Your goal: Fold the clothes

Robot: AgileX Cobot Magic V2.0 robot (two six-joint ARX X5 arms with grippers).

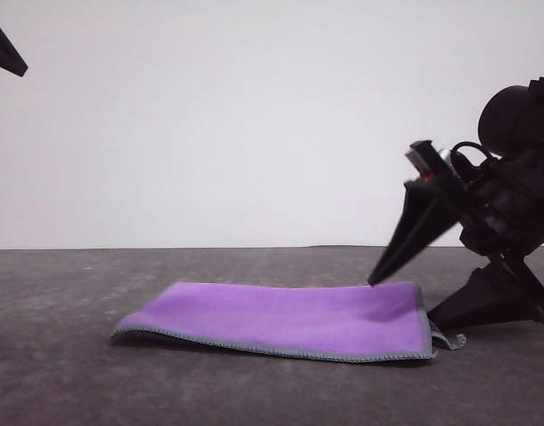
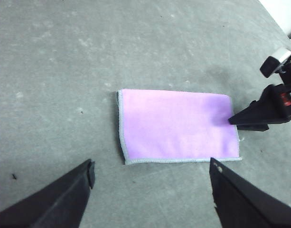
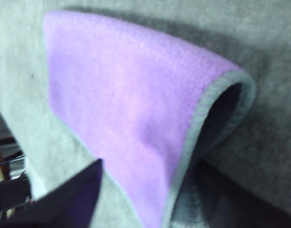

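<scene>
Grey, mottled desk (image 1: pixel 59 355) under a blank white wall (image 1: pixel 254 124) carries the folded purple cloth (image 1: pixel 289 318); right gripper (image 1: pixel 405 300) spread open at its edge, left gripper (image 2: pixel 150 190) open above.

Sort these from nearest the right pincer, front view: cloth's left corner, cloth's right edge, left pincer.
1. cloth's right edge, beside the right pincer
2. cloth's left corner, low left
3. left pincer, high, far left

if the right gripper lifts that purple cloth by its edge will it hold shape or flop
Probably flop: the cloth lies folded, its layers sagging flat on the table. It looks thin, so likely light. The right gripper straddles an edge that curls open, which suggests soft fabric.
</scene>
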